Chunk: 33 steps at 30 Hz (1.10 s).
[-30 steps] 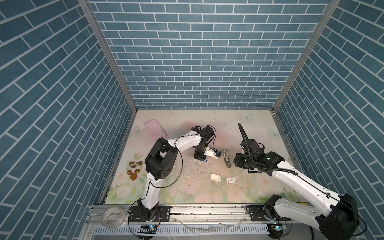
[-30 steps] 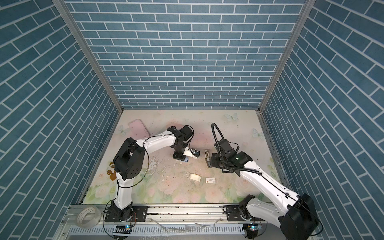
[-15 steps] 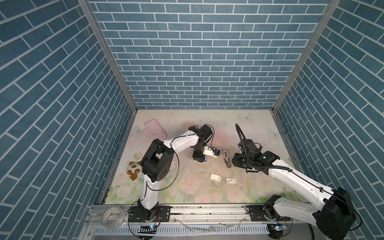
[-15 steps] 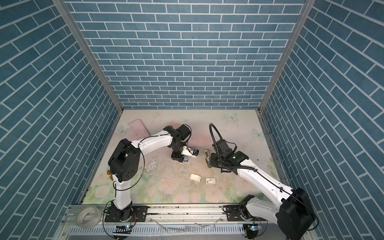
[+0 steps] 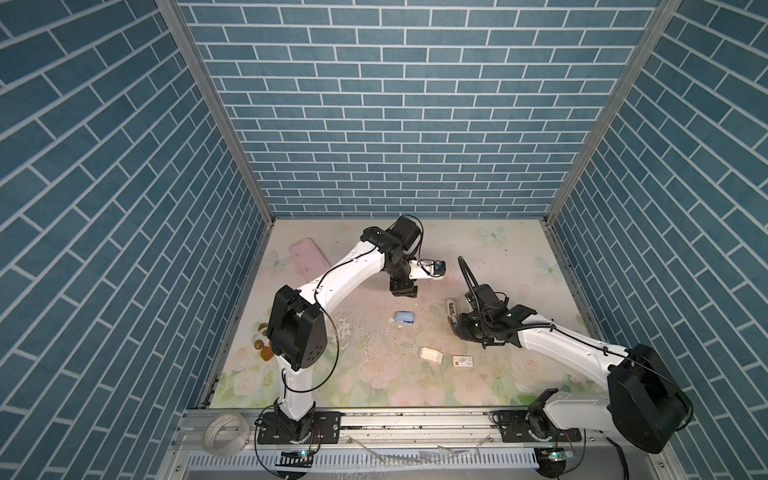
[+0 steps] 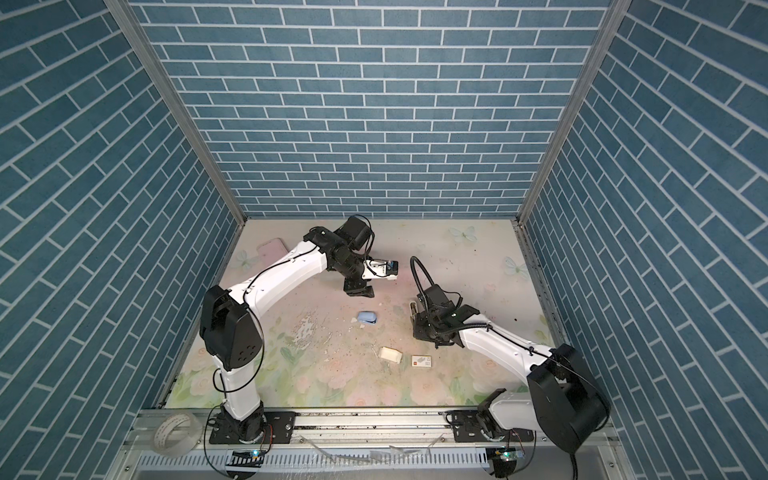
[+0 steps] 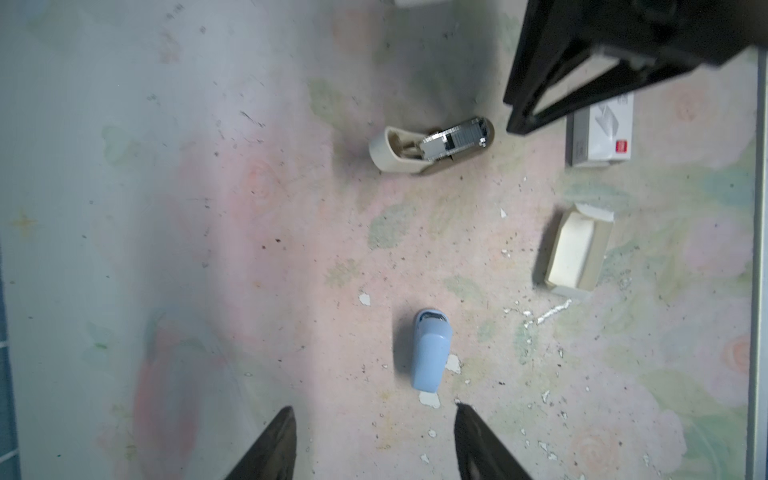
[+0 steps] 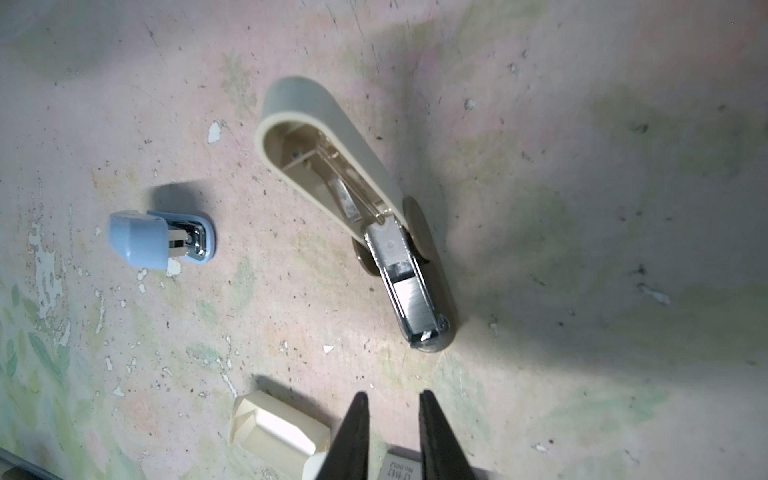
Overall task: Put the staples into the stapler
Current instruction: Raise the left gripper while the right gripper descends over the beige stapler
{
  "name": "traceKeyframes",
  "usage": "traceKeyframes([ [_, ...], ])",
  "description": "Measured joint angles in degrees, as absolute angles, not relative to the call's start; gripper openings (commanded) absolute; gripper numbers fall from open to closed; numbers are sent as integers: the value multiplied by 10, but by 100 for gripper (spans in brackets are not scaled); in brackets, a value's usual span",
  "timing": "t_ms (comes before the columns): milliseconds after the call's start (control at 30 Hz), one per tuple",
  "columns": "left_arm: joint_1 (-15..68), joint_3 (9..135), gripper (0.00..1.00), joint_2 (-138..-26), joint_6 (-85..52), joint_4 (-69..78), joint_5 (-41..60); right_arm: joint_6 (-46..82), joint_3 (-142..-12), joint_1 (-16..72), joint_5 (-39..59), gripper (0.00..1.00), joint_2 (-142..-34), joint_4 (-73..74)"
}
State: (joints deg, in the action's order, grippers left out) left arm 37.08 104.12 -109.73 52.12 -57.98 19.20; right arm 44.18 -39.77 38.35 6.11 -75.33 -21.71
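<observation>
Two grippers hold nothing: the left gripper [image 7: 372,408] hangs with jaws spread near a blue stapler [image 7: 430,353]. Rightward, the beige stapler [image 7: 388,153] lies hinged open, the staples [image 7: 459,135] seated in its channel, the white tray [image 7: 598,253] nearby. The right gripper [image 8: 393,394], jaws narrowly parted, hovers beside that stapler.

Robot-manipulation test cell in a laboratory. Three walls [image 5: 399,124] are faced with printed blue brick sheeting and framed by bare aluminium posts [image 5: 214,108]. The tabletop [image 5: 374,374] is covered with a floral print, scuffed and flaking at centre frame. Along the lower edge an aluminium rail [image 5: 415,422] carries the bolted bases of the left arm [image 5: 345,276] and right arm [image 5: 565,347]. A slotted cable duct [image 5: 415,460] runs below it, and a tape roll [image 5: 224,430] sits at lower left. A stapler [image 7: 390,153] lies on the print as a staged prop.
</observation>
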Motion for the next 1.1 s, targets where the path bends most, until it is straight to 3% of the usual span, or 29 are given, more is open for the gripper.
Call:
traceKeyframes([
  [500, 355, 1141, 63, -1183, 434, -595, 243, 448, -395, 374, 101, 23, -824, -187],
  [1100, 329, 1078, 64, -1156, 394, -568, 278, 397, -447, 281, 82, 22, -882, -222],
])
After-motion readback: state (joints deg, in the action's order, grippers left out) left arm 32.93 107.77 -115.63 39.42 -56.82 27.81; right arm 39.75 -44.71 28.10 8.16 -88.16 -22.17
